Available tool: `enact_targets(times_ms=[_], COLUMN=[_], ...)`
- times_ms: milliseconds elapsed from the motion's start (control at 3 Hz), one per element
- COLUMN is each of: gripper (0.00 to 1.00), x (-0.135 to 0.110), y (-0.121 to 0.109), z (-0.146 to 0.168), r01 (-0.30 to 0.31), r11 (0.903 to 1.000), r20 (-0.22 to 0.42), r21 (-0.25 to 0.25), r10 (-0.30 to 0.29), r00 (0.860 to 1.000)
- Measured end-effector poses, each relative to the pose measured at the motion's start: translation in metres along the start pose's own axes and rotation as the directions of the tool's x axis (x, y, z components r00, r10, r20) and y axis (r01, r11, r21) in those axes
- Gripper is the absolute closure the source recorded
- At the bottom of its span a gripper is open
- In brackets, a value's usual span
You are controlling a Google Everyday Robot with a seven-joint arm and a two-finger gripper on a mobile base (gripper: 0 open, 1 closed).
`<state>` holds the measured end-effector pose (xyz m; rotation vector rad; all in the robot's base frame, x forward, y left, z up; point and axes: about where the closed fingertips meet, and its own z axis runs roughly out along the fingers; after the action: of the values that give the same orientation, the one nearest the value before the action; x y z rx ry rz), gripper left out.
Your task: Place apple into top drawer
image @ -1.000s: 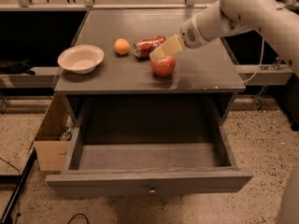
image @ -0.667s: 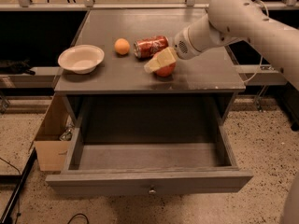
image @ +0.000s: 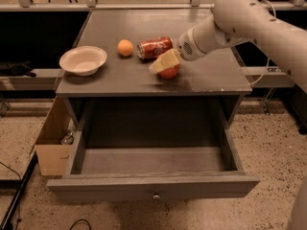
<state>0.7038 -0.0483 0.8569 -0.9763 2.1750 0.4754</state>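
**A:** Nearest us, the top drawer (image: pixel 120 188) is pulled right out, knob (image: pixel 156 195) facing front, open and waiting.

**B:** So the opening's done. Are we on the pickup?

**A:** That's my reading. Behind the drawer, up on the table (image: pixel 211 78), the apple (image: pixel 171 73) sits near the front edge. The gripper (image: pixel 163 63) is down on its upper left side, touching or as good as. Whether it has clamped on the fruit, I can't tell from here.

**B:** What does the next move call for?

**A:** A sure hold, then a lift clear of the tabletop. After that, carry it forward past the edge and low into the drawer so it doesn't roll. The soda can (image: pixel 154 47) lies just behind the apple, so straight up looks safest.

**B:** And against a second back?

**A:** The gripper has dropped and slid left onto the apple, and the arm (image: pixel 240 13) has swung in above it. The apple, the can and, farther left, the orange fruit (image: pixel 125 47) and bowl (image: pixel 83 60) haven't budged
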Motion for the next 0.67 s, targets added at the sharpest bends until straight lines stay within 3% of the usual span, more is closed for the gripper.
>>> enact_targets(times_ms=[333, 667], gripper=[0.48, 0.71], x=[0.0, 0.0], y=[0.0, 0.0], z=[0.0, 0.0001], r01=[0.0, 0.0], r11=[1.0, 1.0], r20=[0.0, 0.0], r21=[0.0, 0.0], r10=[0.0, 0.0], r00=[1.0, 1.0])
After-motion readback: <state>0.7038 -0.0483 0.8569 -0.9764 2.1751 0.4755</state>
